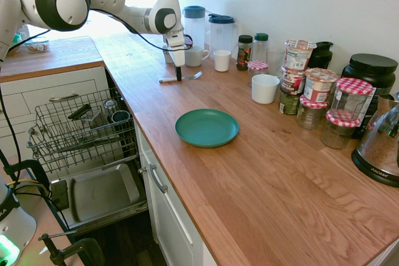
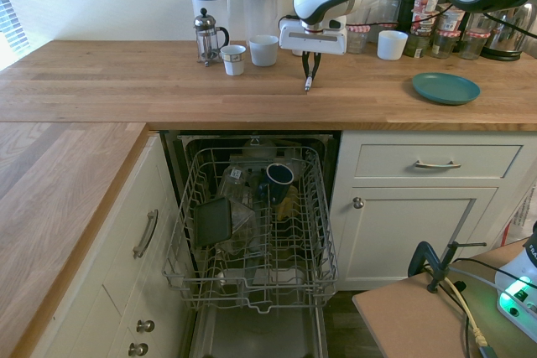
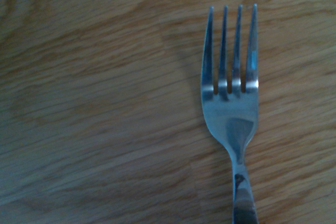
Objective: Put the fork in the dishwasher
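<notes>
Gripper (image 1: 178,76) clamped on the fork (image 1: 181,78), down on the counter (image 1: 262,172).
Mugs (image 1: 194,56), jugs (image 1: 194,24) and jars (image 1: 318,85) crowd the wall side, a teal plate (image 1: 207,128) sits nearer the edge, all clear of the fork (four tines sharp against the wood in the wrist view). The arm reaches out, gripper pointing straight down, fingers pinched on the handle. Below, the dishwasher (image 2: 252,232) stands open, rack (image 2: 252,249) pulled out, holding a dark cup (image 2: 279,175) and a dark tray (image 2: 213,221).
</notes>
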Robot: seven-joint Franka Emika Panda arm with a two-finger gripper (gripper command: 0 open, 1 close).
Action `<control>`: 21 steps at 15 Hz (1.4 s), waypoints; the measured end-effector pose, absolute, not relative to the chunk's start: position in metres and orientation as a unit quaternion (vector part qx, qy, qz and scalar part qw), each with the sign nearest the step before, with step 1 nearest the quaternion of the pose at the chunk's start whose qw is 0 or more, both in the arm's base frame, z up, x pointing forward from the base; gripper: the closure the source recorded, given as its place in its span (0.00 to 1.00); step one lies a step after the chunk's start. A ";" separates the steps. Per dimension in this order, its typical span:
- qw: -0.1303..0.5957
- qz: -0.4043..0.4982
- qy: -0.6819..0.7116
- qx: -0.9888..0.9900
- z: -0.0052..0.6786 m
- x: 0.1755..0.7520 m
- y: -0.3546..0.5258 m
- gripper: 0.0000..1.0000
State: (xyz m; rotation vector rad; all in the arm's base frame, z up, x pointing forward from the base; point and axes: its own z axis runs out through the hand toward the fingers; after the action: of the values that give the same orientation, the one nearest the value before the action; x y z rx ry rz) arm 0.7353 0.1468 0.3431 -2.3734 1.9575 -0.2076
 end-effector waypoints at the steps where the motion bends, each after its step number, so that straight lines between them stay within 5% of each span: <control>1: 0.034 -0.071 0.636 -0.768 0.349 0.736 0.144 1.00; 7: 0.060 -0.085 0.636 -0.765 0.396 0.686 0.164 1.00; 21: 0.058 -0.115 0.607 -0.784 0.417 0.472 0.283 1.00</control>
State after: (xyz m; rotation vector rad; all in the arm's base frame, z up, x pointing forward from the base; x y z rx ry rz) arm 0.4723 0.2829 0.4169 -2.3768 1.8406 -0.3482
